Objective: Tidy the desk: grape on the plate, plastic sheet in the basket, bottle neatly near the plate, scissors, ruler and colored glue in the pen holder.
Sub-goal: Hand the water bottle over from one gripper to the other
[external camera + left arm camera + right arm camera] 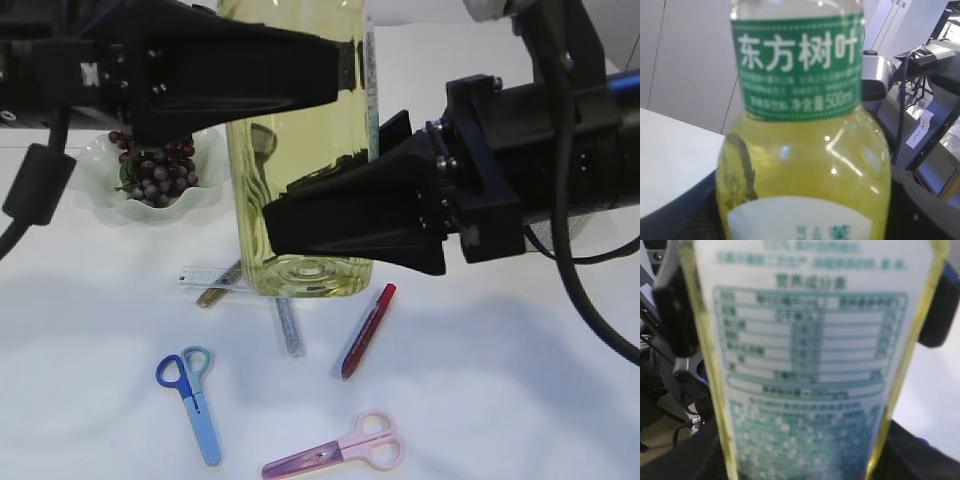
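While one bottle [300, 150] is held up — two scissors [190, 400] lie nearby.

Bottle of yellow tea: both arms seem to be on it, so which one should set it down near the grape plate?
Left, probably. The clear bottle of yellow tea sits between both sets of jaws, but the pale green scalloped plate with grapes lies on the left arm's side; the right arm would have to reach across.

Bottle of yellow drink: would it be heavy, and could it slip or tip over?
The bottle looks nearly full, so probably heavy for its size. Its smooth clear plastic may be slippery. Tall and narrow, it could tip if pushed high up.
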Controlling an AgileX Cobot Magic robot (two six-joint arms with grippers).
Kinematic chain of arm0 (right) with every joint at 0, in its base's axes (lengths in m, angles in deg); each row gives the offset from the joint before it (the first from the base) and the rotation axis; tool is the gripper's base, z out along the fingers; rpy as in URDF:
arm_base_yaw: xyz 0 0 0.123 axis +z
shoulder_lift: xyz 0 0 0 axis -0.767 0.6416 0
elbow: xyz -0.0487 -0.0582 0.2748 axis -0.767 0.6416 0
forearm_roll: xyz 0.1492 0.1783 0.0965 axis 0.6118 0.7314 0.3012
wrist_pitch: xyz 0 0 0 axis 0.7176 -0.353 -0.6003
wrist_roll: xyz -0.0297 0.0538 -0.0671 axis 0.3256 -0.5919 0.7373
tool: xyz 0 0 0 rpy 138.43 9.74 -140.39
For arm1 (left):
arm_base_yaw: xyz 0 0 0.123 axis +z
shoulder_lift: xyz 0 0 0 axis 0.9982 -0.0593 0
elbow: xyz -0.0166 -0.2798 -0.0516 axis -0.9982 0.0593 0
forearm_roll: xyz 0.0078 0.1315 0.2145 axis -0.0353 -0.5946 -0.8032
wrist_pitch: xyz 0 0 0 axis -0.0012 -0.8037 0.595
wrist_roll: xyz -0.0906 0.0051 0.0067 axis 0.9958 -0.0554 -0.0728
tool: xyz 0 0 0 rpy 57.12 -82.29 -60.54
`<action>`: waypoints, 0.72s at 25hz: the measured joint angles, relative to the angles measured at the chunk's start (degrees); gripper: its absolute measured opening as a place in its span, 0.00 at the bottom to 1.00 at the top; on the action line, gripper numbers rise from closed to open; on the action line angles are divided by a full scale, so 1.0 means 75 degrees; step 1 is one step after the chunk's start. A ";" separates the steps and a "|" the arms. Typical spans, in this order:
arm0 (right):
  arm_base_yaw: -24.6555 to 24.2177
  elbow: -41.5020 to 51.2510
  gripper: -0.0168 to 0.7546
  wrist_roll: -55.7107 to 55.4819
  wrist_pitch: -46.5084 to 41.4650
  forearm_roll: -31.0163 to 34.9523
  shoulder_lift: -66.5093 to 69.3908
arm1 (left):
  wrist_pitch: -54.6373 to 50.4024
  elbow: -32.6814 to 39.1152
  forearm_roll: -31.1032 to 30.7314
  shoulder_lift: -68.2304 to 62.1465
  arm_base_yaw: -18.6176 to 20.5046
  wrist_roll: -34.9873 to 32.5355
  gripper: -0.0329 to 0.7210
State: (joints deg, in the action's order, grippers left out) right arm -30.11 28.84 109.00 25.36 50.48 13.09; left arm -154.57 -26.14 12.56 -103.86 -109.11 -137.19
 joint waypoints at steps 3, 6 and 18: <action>0.0000 0.0000 0.64 -0.0011 0.0000 0.0000 0.0000 | 0.0092 -0.0013 0.0000 0.0000 -0.0014 0.0110 0.89; 0.0000 0.0000 0.64 -0.0011 0.0000 0.0000 0.0000 | 0.0106 -0.0013 0.0000 0.0000 -0.0014 0.0132 0.90; 0.0000 0.0000 0.64 -0.0018 0.0000 -0.0077 0.0000 | 0.0262 -0.0029 0.0058 0.0000 -0.0227 0.0176 0.79</action>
State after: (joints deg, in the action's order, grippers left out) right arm -30.11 28.84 108.87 25.36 49.91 13.09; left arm -152.60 -26.37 13.00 -103.86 -110.81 -135.87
